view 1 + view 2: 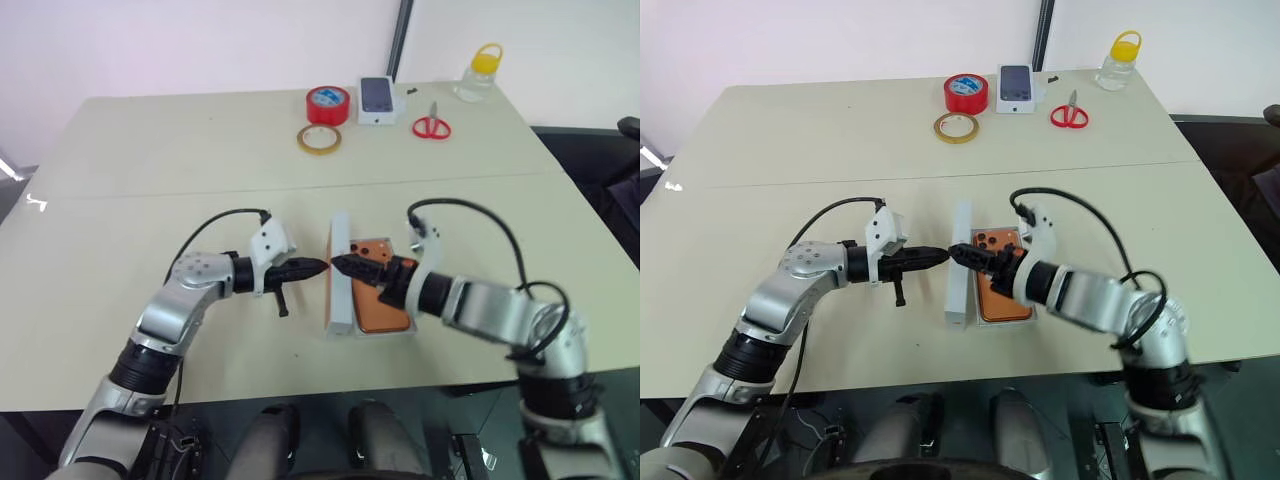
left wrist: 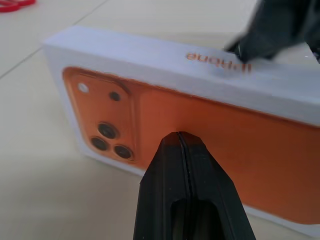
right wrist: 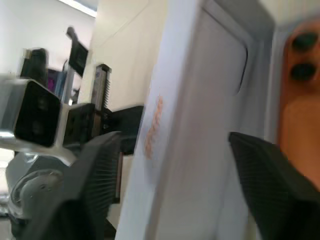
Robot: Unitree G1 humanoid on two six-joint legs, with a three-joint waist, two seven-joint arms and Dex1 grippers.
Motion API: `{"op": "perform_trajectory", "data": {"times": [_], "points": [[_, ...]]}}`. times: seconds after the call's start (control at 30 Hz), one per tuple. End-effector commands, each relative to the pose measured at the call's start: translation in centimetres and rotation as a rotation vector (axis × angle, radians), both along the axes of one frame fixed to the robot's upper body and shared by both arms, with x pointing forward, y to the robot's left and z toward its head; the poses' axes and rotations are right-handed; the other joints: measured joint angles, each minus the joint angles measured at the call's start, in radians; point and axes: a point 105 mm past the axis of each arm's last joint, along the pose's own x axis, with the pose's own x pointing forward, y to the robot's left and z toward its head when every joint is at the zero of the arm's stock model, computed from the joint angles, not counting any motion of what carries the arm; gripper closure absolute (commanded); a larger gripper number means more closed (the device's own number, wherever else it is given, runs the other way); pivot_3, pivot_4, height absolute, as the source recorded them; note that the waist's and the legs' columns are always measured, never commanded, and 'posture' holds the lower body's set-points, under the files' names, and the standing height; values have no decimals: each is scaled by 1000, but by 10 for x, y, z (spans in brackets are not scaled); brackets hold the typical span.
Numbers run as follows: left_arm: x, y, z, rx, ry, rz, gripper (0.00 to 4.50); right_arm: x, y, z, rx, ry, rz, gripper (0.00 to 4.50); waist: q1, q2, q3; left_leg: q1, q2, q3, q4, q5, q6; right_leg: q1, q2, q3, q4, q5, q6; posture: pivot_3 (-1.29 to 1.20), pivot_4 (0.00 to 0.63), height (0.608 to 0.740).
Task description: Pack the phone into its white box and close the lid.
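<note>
The white lid (image 1: 340,280) stands upright on one long edge in the middle of the table, its printed orange face (image 2: 200,125) turned toward my left gripper (image 1: 318,267). That gripper is shut, its tip at or just short of this face. Right beside the lid lies the white box (image 1: 405,326) with the orange phone (image 1: 376,316) flat inside, camera lenses up. My right gripper (image 1: 342,265) reaches over the phone from the other side; it is open, its fingers (image 3: 95,185) straddling the lid's top edge (image 3: 190,125).
At the table's far side are a red tape roll (image 1: 328,104), a yellowish tape ring (image 1: 319,139), a small white box printed with a phone (image 1: 376,100), red scissors (image 1: 431,127) and a yellow-capped bottle (image 1: 479,73). The table's front edge runs just below my arms.
</note>
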Motion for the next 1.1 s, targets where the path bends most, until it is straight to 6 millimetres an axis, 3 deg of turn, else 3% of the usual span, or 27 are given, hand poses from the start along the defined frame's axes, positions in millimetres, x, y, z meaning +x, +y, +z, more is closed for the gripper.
{"op": "perform_trajectory", "data": {"times": [0.03,0.3,0.4,0.53,0.77,1.1], "points": [[-8,-16,7,2,-31,-74,4500,6,-21,31,-117,-106,59,1072,3,0,0,0,0,0,0,0,0,1,0,0,-1,0,0,0,150,740],[-2,-31,5,-16,-16,-68,4500,26,-66,29,-569,-308,53,1072,6,0,0,-1,1,0,1,-1,1,1,0,-1,-2,0,0,0,150,740],[3,-27,9,-47,4,-31,4500,24,-69,23,-698,-394,127,2335,7,0,0,-1,1,0,0,-1,1,0,0,-1,-2,0,0,0,150,740],[8,-10,13,-46,25,27,4500,21,-79,7,-977,-565,281,4392,9,0,0,-1,1,0,0,-1,1,0,0,-1,-2,0,0,0,150,740],[4,11,1,88,138,39,4500,17,-79,-14,-1074,-630,440,4455,8,0,0,-1,1,0,0,-1,1,0,0,-1,-2,0,0,0,150,740],[7,0,-18,224,125,-11,4500,13,-76,-19,-1081,-648,504,4455,33,-1,0,-1,0,0,0,1,-2,0,-1,0,-3,0,0,0,150,740]]}}
